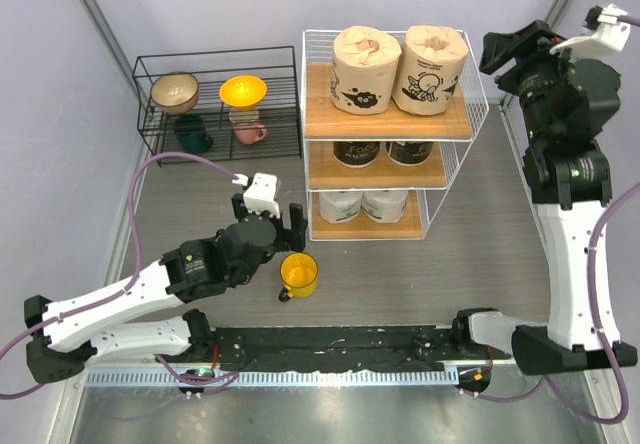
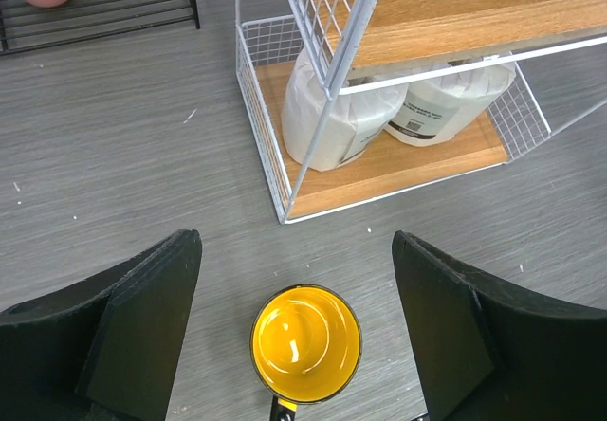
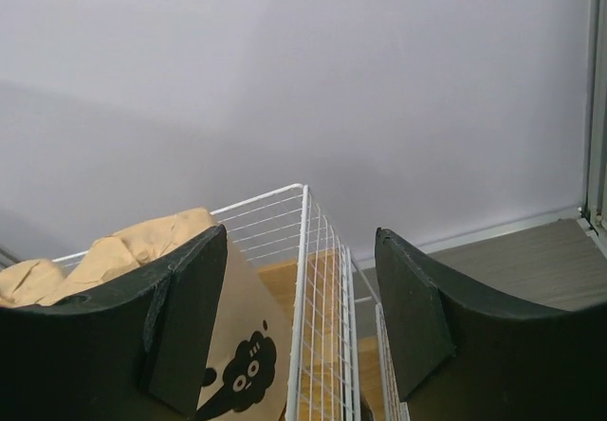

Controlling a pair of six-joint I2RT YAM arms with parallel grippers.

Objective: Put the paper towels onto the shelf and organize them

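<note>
1. Shelf [image 1: 316, 114]: two cartoon-printed tan rolls [image 1: 366, 56] on top, two dark-labelled rolls [image 1: 357, 152] in the middle, wording unreadable, and two white rolls [image 1: 340, 205] on the bottom board.
2. Left gripper [image 2: 296, 250] gapes, holding nothing, by the empty yellow mug [image 2: 305, 343] in front of the shelf.
3. Right gripper [image 3: 302, 241] gapes, holding nothing, at the shelf's top corner.

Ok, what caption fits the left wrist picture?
Open left gripper by the yellow mug; white paper towels at the bottom of the shelf.
</note>
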